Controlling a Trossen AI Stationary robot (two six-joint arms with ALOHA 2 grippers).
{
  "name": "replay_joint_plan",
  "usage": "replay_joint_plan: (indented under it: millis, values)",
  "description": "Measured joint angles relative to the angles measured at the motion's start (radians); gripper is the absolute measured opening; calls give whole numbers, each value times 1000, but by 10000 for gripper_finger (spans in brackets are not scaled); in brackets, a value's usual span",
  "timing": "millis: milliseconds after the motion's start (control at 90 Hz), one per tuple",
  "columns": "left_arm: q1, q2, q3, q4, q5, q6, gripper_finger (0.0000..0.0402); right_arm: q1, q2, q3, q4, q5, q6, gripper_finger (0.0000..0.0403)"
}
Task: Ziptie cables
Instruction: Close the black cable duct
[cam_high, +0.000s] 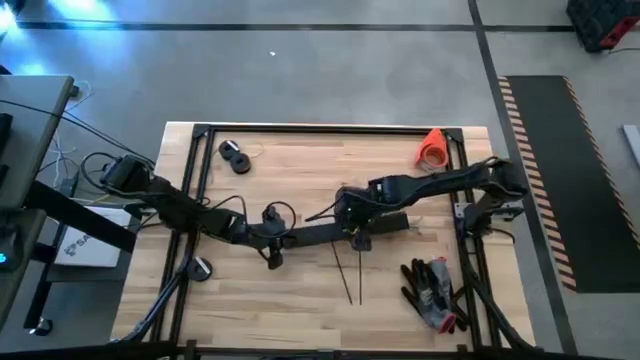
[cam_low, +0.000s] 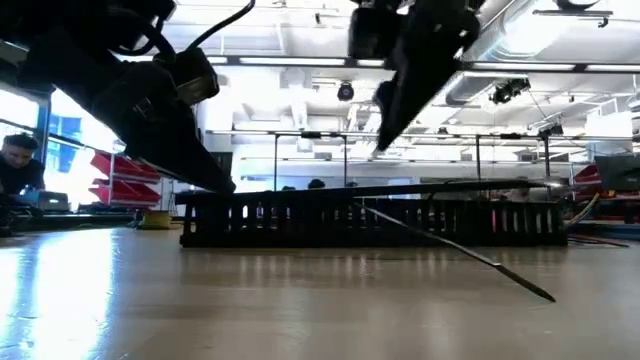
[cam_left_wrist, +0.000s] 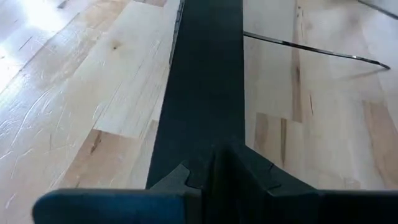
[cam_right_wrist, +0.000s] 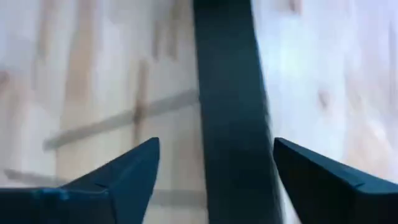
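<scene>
Left gripper (cam_high: 275, 243) clamps the black perforated strip (cam_high: 320, 235); my right gripper (cam_high: 352, 215) straddles it, spread wide. Next: work at the thin ties by the strip.

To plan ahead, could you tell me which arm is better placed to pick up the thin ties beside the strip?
Probably the right hand: open, near the ties; the left hand is shut on the strip.

Industrial workshop or lab, concrete floor (cam_high: 330, 70), hazard-striped mat (cam_high: 540, 170), exposed ceiling ducts (cam_low: 560, 40), strip lights (cam_low: 300, 62)
</scene>
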Motion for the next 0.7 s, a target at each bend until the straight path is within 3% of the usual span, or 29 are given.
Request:
replay_joint_plan:
  millis: [178, 333, 511, 700]
  values:
    - [0, 0, -1, 7, 1, 0, 34, 7, 16, -163, 332, -16, 28, 132]
    - [0, 1, -2, 15, 6, 0, 34, -2, 25, -281, 468, 43, 60, 16]
    - [0, -2, -2, 15, 25, 1, 34, -27, 31, -354, 577, 24, 137, 9]
    - [0, -13, -3, 12, 38, 2, 34, -34, 10, -320, 544, 25, 116, 6]
